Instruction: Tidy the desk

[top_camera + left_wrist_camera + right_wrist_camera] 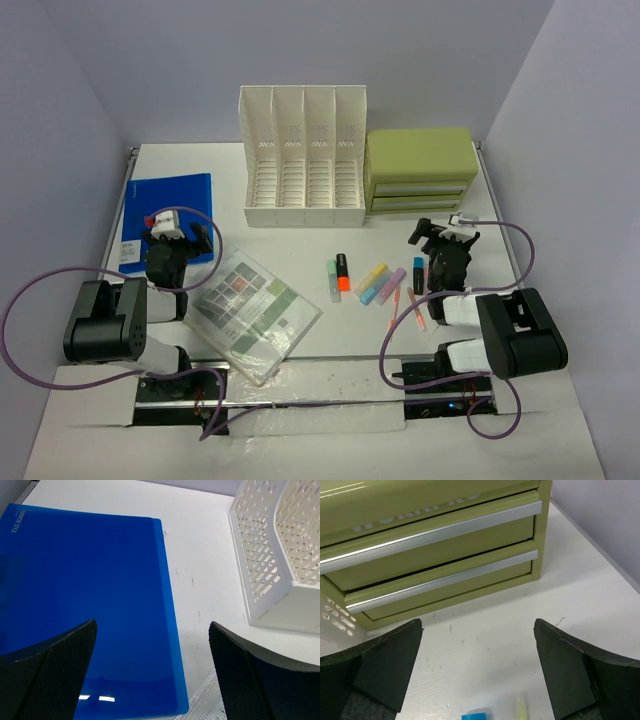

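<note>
The white desk (300, 245) carries a blue folder (180, 200) at the left, a clear sleeve with a printed sheet (255, 310) at the front and several highlighters (371, 278) and thin pens (395, 305) in the middle. My left gripper (170, 235) is open and empty over the folder's near edge; the left wrist view shows the folder (85, 605) between and beyond the fingers (55, 670). My right gripper (445, 245) is open and empty in front of the green drawer box (430, 545), with a blue highlighter cap (477, 715) just below it.
A white slotted file rack (303, 155) stands at the back centre, and it also shows in the left wrist view (280, 555). The green drawer box (420, 170) stands to its right with its drawers shut. Grey walls close the sides and back.
</note>
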Tool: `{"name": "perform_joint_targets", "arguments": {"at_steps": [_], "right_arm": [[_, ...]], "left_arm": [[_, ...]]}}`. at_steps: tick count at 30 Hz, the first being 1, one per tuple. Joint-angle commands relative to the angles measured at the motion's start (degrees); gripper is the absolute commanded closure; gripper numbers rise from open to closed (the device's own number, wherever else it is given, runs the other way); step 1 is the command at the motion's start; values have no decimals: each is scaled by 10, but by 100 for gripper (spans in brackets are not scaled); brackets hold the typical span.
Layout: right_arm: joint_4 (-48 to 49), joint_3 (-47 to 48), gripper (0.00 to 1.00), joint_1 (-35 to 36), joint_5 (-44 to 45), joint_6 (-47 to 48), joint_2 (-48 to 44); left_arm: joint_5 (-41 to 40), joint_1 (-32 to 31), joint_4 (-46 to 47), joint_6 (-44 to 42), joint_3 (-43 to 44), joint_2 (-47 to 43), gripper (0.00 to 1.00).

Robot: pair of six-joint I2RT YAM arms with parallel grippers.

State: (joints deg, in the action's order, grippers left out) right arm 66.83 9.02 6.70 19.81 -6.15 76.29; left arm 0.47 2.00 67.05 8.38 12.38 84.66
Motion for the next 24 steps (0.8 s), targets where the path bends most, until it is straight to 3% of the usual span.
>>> {"name": "perform_joint_targets", "arguments": {"at_steps": [1, 3, 9, 12, 13, 15, 17, 19, 21, 24], "right_arm": [[10, 17, 0, -5, -1, -2, -14], [3, 22, 0, -5, 2, -1, -20], [-182, 78, 0, -5, 20, -17, -117], [-253, 80, 0, -11, -2, -83, -208], [-285, 89, 0, -13, -13, -107, -236], [-372, 113, 0, -19, -31, -168, -296], [-454, 140, 2, -41, -68, -234, -311], [-502, 150, 9, -106, -127, -322, -317], [-484, 140, 19, -160, -253, -412, -307], [-410, 130, 27, -226, -353, -480, -255]], "left_arm": [[-1, 0, 31, 3, 17, -8, 1], [-2, 0, 31, 3, 17, -8, 1], [-2, 0, 32, 2, 17, -9, 1], [33, 1, 6, -11, 39, -23, 1], [53, 1, -55, -18, 67, -49, 1], [87, 2, -267, -43, 143, -105, 1], [88, 2, -342, -56, 203, -125, 1], [83, 2, -418, -77, 258, -137, 1], [79, 3, -532, -105, 316, -142, 1], [75, 9, -626, -137, 355, -145, 1]]}}
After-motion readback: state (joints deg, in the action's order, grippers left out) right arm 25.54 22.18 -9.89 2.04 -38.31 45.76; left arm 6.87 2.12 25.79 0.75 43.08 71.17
